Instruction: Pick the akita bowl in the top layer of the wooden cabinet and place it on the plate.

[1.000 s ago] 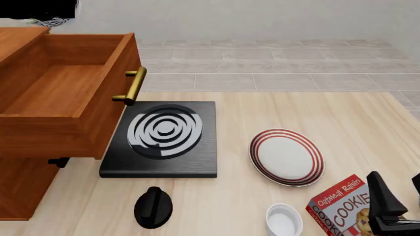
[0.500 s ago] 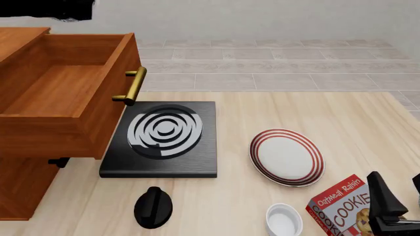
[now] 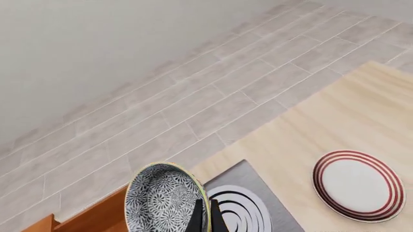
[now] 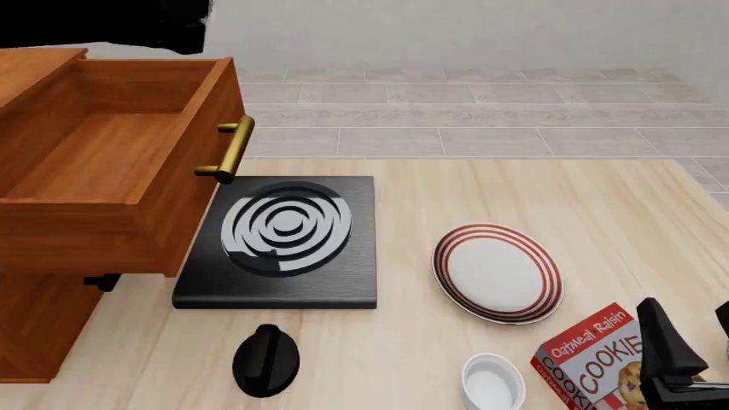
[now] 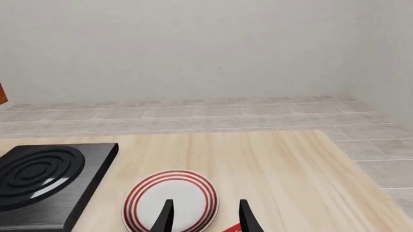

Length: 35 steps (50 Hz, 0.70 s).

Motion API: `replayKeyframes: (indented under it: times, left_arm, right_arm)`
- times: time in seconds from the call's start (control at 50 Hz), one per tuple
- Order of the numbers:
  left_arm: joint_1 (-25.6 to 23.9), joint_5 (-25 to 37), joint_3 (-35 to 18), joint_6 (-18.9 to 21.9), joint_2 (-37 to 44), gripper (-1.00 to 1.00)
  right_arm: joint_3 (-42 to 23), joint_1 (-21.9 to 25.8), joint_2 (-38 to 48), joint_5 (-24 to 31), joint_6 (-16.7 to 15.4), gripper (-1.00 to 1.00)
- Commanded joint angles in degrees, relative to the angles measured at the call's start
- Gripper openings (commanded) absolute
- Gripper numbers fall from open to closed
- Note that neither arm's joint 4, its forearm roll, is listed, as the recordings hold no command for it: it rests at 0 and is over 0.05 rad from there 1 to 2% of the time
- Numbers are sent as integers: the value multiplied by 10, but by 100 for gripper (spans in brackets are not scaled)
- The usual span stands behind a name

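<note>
In the left wrist view, the left gripper has its two dark fingers drawn close together over the rim of the akita bowl, pinching its wall so that the bowl hangs tipped on edge just beside the fingertips, its speckled blue-black and white inside facing the camera. The bowl is held in the air, with the black stove and its white rings behind it, an edge of the wooden cabinet next to it, and the plate lying flat on the pale wooden table well apart from the bowl, on the far side of the stove. From the front camera neither the bowl nor the left gripper can be made out; only a dark mass shows at the upper left corner. There the top layer stands pulled out, its wooden box interior bare, its brass bar handle above the stove's far left corner. The plate sits to the right of the stove, with a plain white small bowl and a cookie box nearer the camera and a black knob-like object in front of the stove. The right gripper rests low over the table near the cookie box, its fingers spread apart with nothing between them, the plate showing beyond them.
</note>
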Motion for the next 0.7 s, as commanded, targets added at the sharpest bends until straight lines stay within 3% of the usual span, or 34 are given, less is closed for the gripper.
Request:
replayKeyframes:
  times: [0.02, 0.7]
  left_arm:
    - [-21, -17, 6, 8, 9, -100]
    - [-82, -61, 26, 26, 37, -100]
  right_arm:
    - [0, 0, 0, 0, 1, 100]
    - [-1, 1, -4, 3, 0, 100]
